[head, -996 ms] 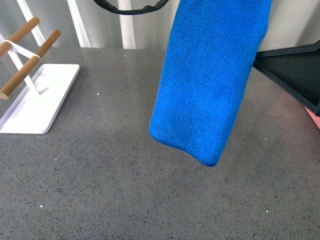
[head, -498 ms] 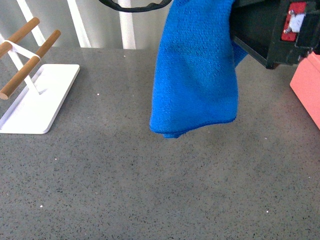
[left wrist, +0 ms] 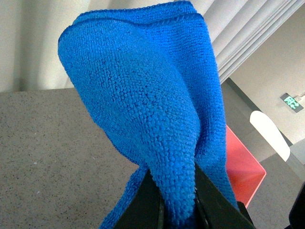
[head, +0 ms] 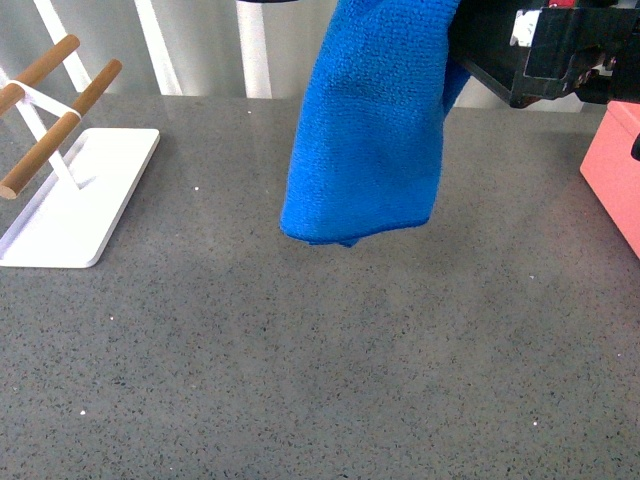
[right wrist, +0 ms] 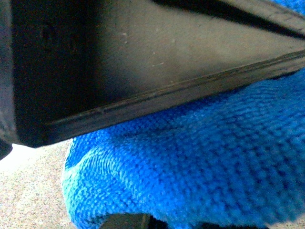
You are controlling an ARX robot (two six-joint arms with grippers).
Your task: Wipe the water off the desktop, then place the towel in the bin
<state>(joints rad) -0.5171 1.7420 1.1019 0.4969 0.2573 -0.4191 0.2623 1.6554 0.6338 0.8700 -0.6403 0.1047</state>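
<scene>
above the desktop (head: 300, 380), my left gripper (left wrist: 178, 202) pinches the towel (head: 365, 130), surely limp and light, at its bunched fold; my right gripper (right wrist: 143, 162), i cannot tell.

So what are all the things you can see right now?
towel: one, bright blue, hanging in the air above the middle of the desktop
desktop: one, dark grey with speckles, filling most of the front view
bin: one, salmon pink, at the right edge, only partly seen
rack: one, white base with brown wooden bars, at the left on the desktop
curtain: one, pale, behind the desktop's far edge
left gripper: one, black, pinching the towel's fold
right gripper: one, black, top right, against the towel; open or shut cannot be told
</scene>
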